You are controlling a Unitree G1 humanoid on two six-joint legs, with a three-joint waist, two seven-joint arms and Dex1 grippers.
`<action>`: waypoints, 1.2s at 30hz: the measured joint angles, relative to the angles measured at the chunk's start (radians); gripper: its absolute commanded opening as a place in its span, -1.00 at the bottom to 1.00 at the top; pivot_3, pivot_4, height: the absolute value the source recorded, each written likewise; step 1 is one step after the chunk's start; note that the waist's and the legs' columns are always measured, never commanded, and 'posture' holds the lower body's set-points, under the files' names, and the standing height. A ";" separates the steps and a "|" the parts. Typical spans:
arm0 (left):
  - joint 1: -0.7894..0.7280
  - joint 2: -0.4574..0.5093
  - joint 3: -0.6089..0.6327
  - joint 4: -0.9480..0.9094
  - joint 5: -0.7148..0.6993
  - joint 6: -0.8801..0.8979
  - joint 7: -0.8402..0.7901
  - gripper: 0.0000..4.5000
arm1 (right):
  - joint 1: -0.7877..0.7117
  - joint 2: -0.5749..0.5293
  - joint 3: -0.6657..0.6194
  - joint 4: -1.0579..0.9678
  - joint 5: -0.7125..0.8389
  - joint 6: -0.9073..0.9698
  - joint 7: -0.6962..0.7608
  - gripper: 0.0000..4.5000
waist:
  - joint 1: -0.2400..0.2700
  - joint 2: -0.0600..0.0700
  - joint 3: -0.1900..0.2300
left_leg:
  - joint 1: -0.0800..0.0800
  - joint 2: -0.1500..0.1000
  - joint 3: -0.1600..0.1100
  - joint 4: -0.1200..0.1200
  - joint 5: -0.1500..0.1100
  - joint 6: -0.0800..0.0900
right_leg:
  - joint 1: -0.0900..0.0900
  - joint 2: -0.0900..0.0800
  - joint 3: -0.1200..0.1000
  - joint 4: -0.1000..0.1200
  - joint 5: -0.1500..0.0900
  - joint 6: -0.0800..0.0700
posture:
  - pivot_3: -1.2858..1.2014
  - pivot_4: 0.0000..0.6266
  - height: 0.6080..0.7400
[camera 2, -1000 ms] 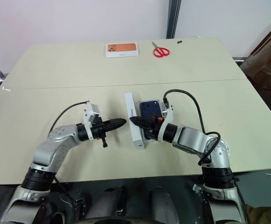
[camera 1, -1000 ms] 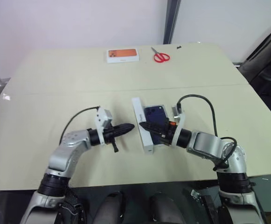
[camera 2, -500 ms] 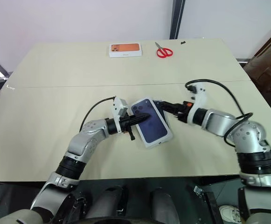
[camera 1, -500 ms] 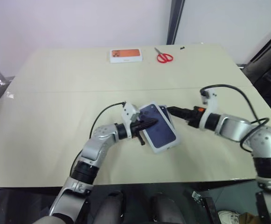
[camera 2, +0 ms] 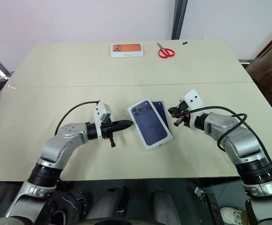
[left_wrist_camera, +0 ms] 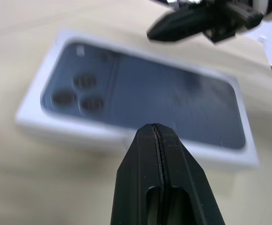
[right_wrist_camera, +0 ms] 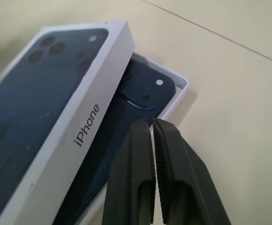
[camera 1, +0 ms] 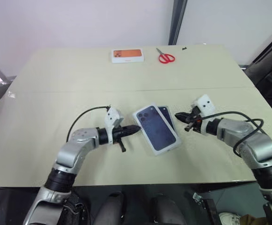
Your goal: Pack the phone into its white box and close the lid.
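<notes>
The lid (camera 1: 157, 127), dark blue phone print facing up, lies crooked on top of the white box (right_wrist_camera: 182, 86), and its long side marked "iPhone" overlaps the phone. The navy phone (right_wrist_camera: 145, 91) lies in the box, with its camera corner and one long strip showing past the lid (right_wrist_camera: 56, 117). My left gripper (camera 1: 136, 128) is shut and empty, its tip just short of the lid's left edge. My right gripper (camera 1: 177, 115) is shut and empty too, pointing at the box's far right corner from close by. The left wrist view shows the lid (left_wrist_camera: 140, 98) ahead of the shut fingertips (left_wrist_camera: 155, 129).
A white box with an orange face (camera 1: 127, 55) and red scissors (camera 1: 165, 57) lie at the far edge of the beige table (camera 1: 42, 98). A seam crosses the tabletop behind the work area. The table's front edge runs just below both arms.
The lid, which stood on edge left of the box a second ago, now lies print-up across it. My left gripper has drawn back off the lid. My right wrist has rolled and pulled away to the right.
</notes>
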 measured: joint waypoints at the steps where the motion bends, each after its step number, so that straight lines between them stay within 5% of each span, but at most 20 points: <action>1: 0.015 0.002 0.000 -0.010 -0.001 0.012 0.001 -1.00 | 0.003 0.006 0.003 0.000 -0.015 -0.004 0.009 -0.98 | 0.000 0.000 0.000 | 0.000 0.000 0.000 0.000 0.000 0.000 | 0.000 0.000 0.000 0.000 0.000 0.000 | 0.03 -0.52 0.91; 13: 0.043 -0.048 -0.067 0.015 0.029 0.049 0.063 -1.00 | 0.010 0.070 0.015 -0.010 -0.152 -0.003 0.082 -0.98 | 0.001 0.000 0.000 | 0.000 -0.001 0.000 0.000 0.000 0.000 | 0.000 0.000 0.000 0.000 0.000 0.000 | 0.03 -0.52 0.91; 36: -0.124 -0.185 -0.067 0.156 0.075 0.042 0.121 -1.00 | 0.053 0.085 -0.061 -0.037 -0.220 0.046 0.081 -0.98 | 0.000 0.000 0.000 | 0.000 -0.001 0.000 0.000 0.000 -0.001 | 0.000 -0.001 0.000 0.000 0.000 0.000 | 0.03 -0.52 0.91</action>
